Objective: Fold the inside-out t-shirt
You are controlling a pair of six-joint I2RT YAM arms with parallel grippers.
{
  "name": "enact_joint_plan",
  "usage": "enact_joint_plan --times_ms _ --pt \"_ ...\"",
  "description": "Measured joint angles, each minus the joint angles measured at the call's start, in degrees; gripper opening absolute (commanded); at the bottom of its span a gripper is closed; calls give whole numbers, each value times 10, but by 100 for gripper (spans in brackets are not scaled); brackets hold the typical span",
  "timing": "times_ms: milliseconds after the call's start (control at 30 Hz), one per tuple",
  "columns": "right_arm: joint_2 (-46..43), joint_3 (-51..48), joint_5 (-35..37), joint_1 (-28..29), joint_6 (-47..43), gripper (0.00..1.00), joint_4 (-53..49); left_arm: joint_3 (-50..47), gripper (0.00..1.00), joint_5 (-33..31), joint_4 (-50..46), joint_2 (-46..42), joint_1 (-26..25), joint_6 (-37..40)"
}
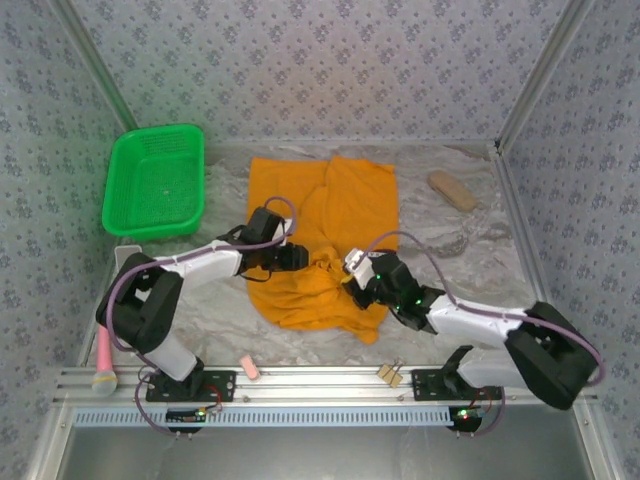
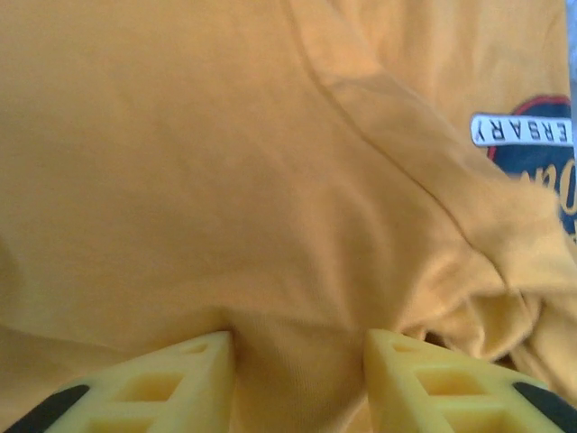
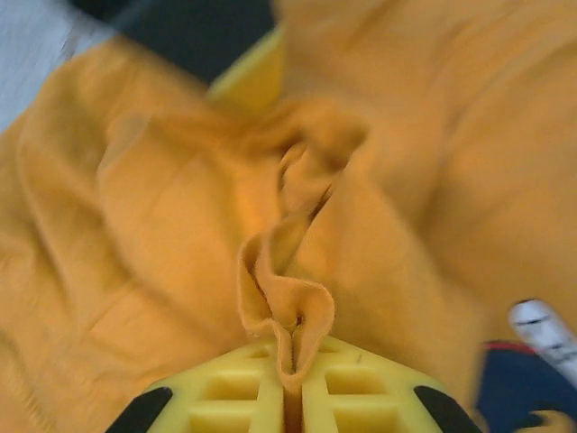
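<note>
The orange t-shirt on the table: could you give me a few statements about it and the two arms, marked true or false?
1. The right gripper pinches a fold of the t-shirt. True.
2. The t-shirt lies in the green basket. False: it lies on the table, apart from the basket.
3. The left gripper has its fingers apart, with cloth between them. True.
4. The t-shirt is neatly folded. False: its near part is bunched and crumpled.
</note>
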Motion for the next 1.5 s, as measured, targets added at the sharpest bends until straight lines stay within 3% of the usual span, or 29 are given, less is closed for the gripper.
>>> enact_joint_plan --times_ms 133,200,467,533,600,700,733,867,1000,1067,1133,1200,1267,1400,1500 --pt "-43 56 24 -14 -17 40 -71 21 46 1 -4 2 -26 16" --pt "-47 78 24 -16 -20 46 -97 32 46 4 -4 6 -30 20" --pt "21 146 -14 -12 -53 47 -162 54 38 7 -2 35 -31 24" --pt "50 147 -10 -11 -57 40 -163 60 39 6 -3 44 -31 24" --pt "79 147 1 -12 -65 11 -165 68 34 4 -2 59 -31 26" --pt "98 147 0 -17 -78 2 -173 83 4 -5 -6 85 -32 31" --pt "92 146 -9 -19 -84 1 -169 90 0 -7 -12 92 -32 33" --pt "-9 98 -124 -45 -94 0 -71 123 0 -2 -65 86 -10 37" --pt "-117 63 -186 -31 -159 0 -4 116 0 44 -85 9 64 31" --pt "-109 55 -166 -8 -203 0 5 107 0 67 -72 -24 94 23" --pt "-59 54 -114 25 -235 0 3 95 13 76 -49 -24 108 14" --pt "17 53 -59 68 -251 12 -4 73 28 85 -22 1 112 4" --pt "65 40 -28 94 -257 17 -25 40 35 90 -7 31 109 -12" --pt "48 28 -12 79 -264 21 -67 -3 39 78 -33 34 94 -12" --pt "13 43 0 44 -264 16 -87 -6 39 64 -60 2 78 3"
